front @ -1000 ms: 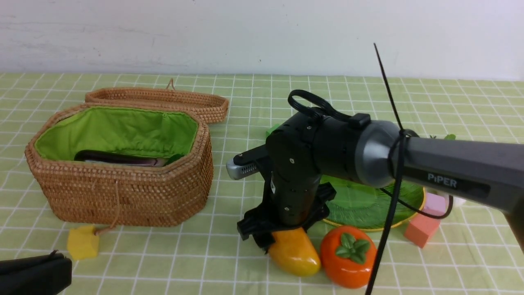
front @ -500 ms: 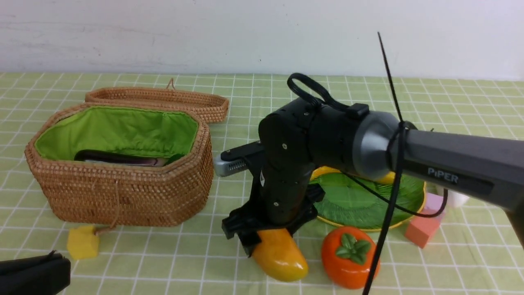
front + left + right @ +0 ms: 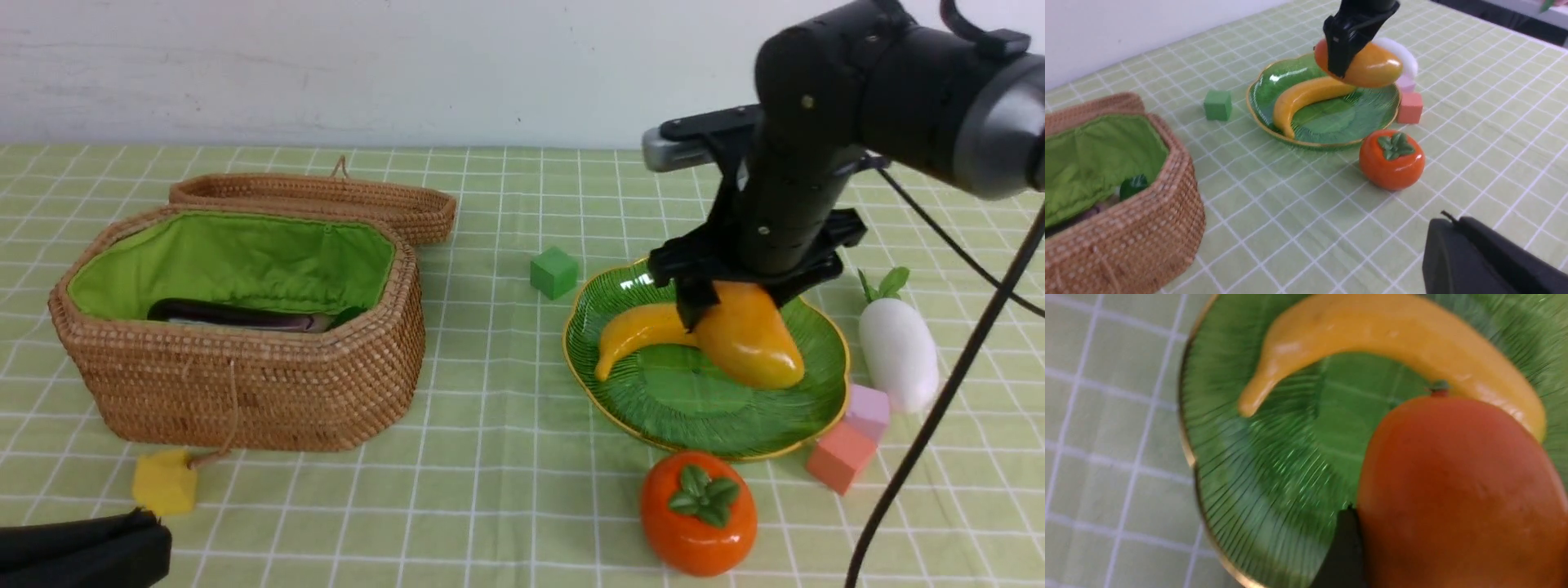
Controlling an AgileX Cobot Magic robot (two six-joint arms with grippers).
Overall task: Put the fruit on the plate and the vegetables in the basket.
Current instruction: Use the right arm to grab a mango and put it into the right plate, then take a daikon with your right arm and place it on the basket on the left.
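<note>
My right gripper (image 3: 718, 298) is wide open around the orange-yellow mango (image 3: 751, 335), holding it just over the green plate (image 3: 710, 425). In the right wrist view the mango (image 3: 1457, 490) fills the jaws above the plate (image 3: 1257, 457). The yellow banana (image 3: 637, 335) lies on the plate. On the cloth in front of the plate sits the persimmon (image 3: 696, 513). The white radish (image 3: 898, 351) lies right of the plate. A dark eggplant (image 3: 237, 314) rests inside the wicker basket (image 3: 245, 384). My left gripper (image 3: 155, 539) is shut and empty, raised at the near left corner.
The basket's wicker lid (image 3: 318, 200) lies open behind it. A green cube (image 3: 554, 272) sits left of the plate and a yellow cube (image 3: 165, 482) in front of the basket. Pink (image 3: 868, 408) and salmon (image 3: 841, 456) cubes touch the plate's near right rim.
My right gripper has lifted the mango off the cloth beside the persimmon and carried it up and to the right over the plate. The left arm has barely moved.
</note>
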